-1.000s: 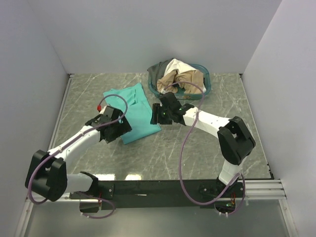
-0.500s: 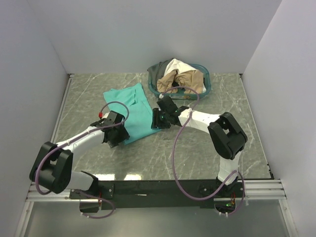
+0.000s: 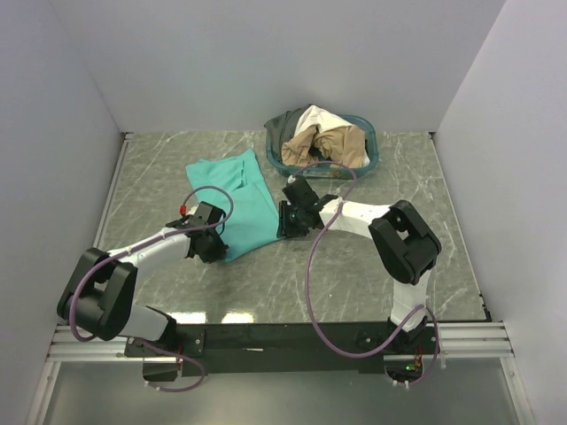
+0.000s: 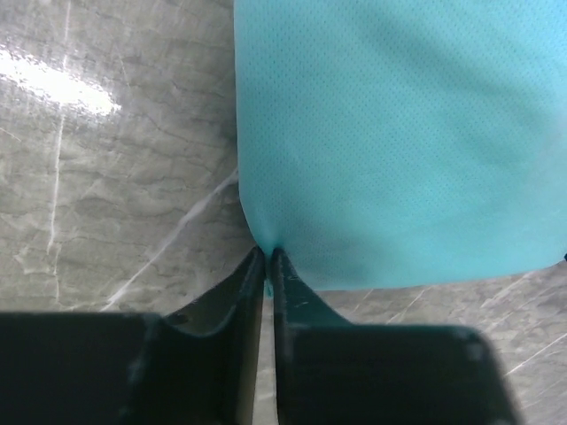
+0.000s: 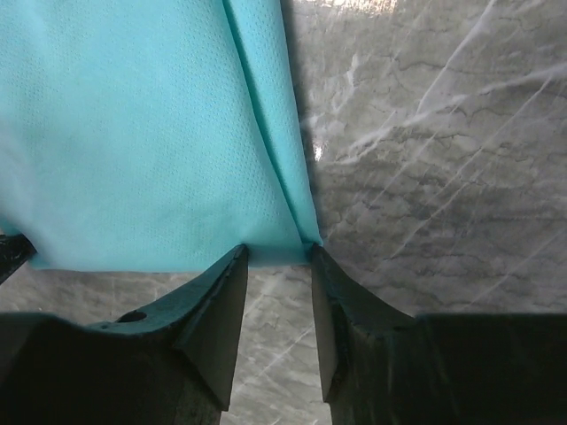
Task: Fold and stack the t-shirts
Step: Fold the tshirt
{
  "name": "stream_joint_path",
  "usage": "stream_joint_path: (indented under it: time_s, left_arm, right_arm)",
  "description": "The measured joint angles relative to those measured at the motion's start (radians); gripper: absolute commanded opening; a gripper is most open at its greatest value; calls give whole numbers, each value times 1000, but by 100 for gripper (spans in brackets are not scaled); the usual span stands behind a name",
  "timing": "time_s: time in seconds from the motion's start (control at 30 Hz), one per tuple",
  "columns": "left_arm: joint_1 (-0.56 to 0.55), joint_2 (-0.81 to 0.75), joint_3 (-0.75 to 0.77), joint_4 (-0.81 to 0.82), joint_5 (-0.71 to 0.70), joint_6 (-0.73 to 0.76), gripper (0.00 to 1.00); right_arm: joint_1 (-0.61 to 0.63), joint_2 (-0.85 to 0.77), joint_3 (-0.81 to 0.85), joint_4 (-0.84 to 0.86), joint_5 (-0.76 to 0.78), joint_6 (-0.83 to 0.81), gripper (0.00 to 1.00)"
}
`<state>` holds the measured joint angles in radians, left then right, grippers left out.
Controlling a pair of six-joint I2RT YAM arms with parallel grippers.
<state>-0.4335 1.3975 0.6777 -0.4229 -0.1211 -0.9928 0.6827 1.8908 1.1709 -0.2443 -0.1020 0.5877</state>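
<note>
A bright teal-green t-shirt (image 3: 239,195) lies folded into a long strip on the marble table, running from back left to near right. My left gripper (image 3: 215,251) sits at its near left corner. In the left wrist view this gripper (image 4: 267,257) is shut, pinching that corner of the teal t-shirt (image 4: 399,133). My right gripper (image 3: 285,228) is at the near right corner. In the right wrist view it (image 5: 276,255) is open, with the hem of the teal t-shirt (image 5: 133,133) lying between its fingertips. The cream (image 3: 317,119), tan (image 3: 341,142) and dark grey (image 3: 283,126) t-shirts are heaped in the basket.
The oval teal-blue basket (image 3: 369,146) stands at the back of the table, just behind my right arm. White walls close the table on the left, back and right. Purple cables loop off both arms.
My left gripper came down onto the shirt's near left corner and closed on it. My right gripper slid to the near right corner and its jaws narrowed.
</note>
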Motion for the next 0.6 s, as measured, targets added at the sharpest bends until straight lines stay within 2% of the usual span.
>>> stream_joint_path:
  time_s: [0.07, 0.1, 0.13, 0.23, 0.43, 0.6]
  left_arm:
    - [-5, 0, 0, 0, -4, -5, 1]
    - [-9, -1, 0, 0, -8, -8, 1]
    - [-16, -2, 0, -2, -13, -10, 1]
    - [-50, -12, 0, -16, -27, -19, 1]
    - [-195, -75, 0, -111, -48, -42, 1]
    - [-312, -161, -10, -134, -36, -52, 1]
  right_arm:
    - [0, 1, -1, 1, 0, -1, 37]
    - [0, 1, -3, 2, 0, -1, 33]
    - [0, 1, -10, 9, -1, 0, 21]
    - [0, -10, -40, 31, -11, 2, 1]
    - [0, -130, -191, 68, -28, 7, 0]
    - [0, -306, -327, 56, -9, 11, 0]
